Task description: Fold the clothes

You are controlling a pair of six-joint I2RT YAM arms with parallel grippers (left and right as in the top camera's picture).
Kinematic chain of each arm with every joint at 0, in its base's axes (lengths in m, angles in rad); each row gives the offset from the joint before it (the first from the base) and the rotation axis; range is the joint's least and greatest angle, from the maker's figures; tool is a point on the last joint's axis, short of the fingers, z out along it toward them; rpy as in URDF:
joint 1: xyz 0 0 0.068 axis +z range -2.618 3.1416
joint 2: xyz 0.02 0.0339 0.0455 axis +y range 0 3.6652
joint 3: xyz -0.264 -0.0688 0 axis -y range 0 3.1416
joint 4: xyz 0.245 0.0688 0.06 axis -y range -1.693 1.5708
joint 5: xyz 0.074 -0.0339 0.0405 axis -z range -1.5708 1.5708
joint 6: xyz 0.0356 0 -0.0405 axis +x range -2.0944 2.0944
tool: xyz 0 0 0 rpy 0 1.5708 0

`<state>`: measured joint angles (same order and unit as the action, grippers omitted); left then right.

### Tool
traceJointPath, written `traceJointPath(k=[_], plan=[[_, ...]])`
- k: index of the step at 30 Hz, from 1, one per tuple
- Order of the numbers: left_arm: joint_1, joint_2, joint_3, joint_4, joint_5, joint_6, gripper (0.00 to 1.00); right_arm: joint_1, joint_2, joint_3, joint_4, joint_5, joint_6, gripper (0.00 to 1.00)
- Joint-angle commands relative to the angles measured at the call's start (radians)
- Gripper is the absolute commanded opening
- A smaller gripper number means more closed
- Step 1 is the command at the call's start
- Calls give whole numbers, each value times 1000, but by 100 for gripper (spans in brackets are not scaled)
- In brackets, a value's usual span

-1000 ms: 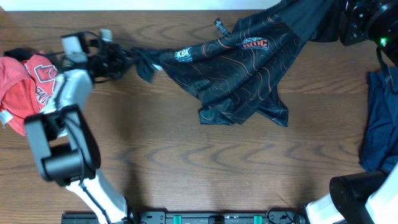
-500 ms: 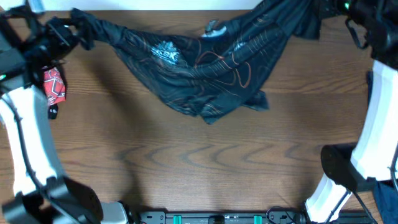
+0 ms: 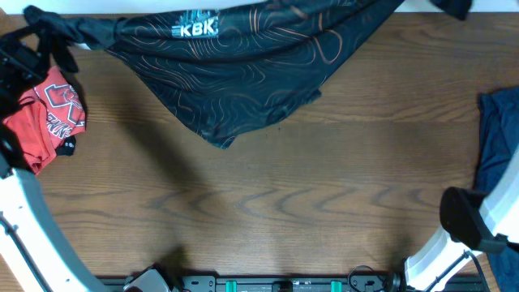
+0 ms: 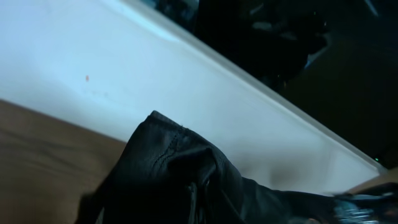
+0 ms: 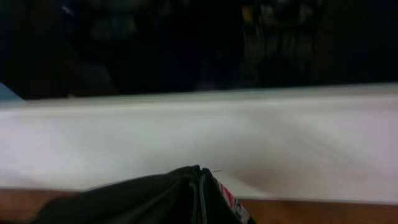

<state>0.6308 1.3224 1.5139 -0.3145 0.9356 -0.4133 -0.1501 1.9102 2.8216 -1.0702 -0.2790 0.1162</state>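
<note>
— Across the top of the overhead view, what is seen?

— A black jersey (image 3: 243,81) with thin orange contour lines is seen stretched from the upper left corner to the upper right. Its white KBK logo (image 3: 197,27) is shown near the top edge. The lower part sags to a point at centre left of the frame; whether that point touches the bench (image 3: 324,203) cannot be told.

— How are the hands described?

— The left hand (image 3: 45,36) is found at the upper left, clamped on one bunched end of the jersey. In the left wrist view only gathered black cloth is seen at the bottom, and the fingers are hidden beneath it. The right hand (image 3: 451,6) is cut off by the upper right corner. It is judged to be pinched on the other end, since black cloth with a red and white patch is bunched at the bottom centre of the right wrist view.

— What else is laid on the bench?

— A red garment (image 3: 49,113) with white print is crumpled at the left edge, just below the left hand. A dark blue garment (image 3: 499,146) is draped at the right edge, well apart from the jersey.
</note>
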Motion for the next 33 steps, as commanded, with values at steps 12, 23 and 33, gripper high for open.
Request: traceJointPath(k=[12,23,33], plan=[[38,-36,210,63,42,-130,6,-133,-133,11,-42,-285,43,1],[38,-102,413,61,206,-180,6,-133,-175,11,-299,-16,-90,1],[39,-224,415,61,180,-182,6,-133,-346,11,-328,107,-122,1]])
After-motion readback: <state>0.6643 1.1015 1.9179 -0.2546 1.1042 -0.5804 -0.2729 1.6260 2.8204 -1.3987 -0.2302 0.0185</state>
